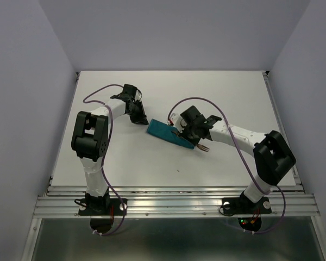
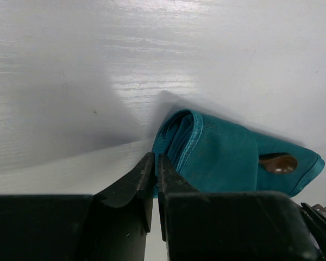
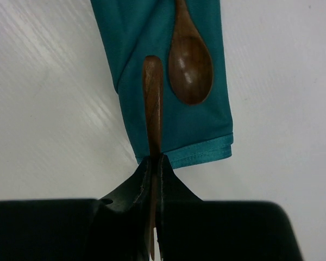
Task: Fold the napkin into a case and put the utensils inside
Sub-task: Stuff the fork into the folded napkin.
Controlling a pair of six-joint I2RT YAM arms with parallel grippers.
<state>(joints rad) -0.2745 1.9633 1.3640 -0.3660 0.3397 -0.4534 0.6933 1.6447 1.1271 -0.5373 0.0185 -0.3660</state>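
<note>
1 white table (image 1: 217, 98); teal case (image 1: 162, 131) lies mid-table as a narrow folded strip, slanted, btwn the two arms. Fold looks done, so step in hand = loading the utensils, approx the last stretch of the task.

Left gripper (image 2: 155, 157) sits low at the case's left end, fingers nearly together w/ only a thin slit; cloth edge runs right up behind one finger; can't tell if a layer is pinched or just touched.

Right gripper (image 3: 155, 160) is at the opposite end, fingers clamped on the fork (image 3: 152, 103); handle points away from the wrist and lies over the cloth, tines stick out behind the fingers in the top view.

Spoon (image 3: 190, 65) rests just beside the fork, bowl on top of the cloth near the hemmed end; whether its handle is tucked under a layer, can't tell.

Next move, my guess: slide the fork lengthwise along the strip, parallel to the spoon, keeping the handle low so it goes under the top layer; risk = cloth bunching or dragging w/ the fork; then let go and back out straight.
</note>
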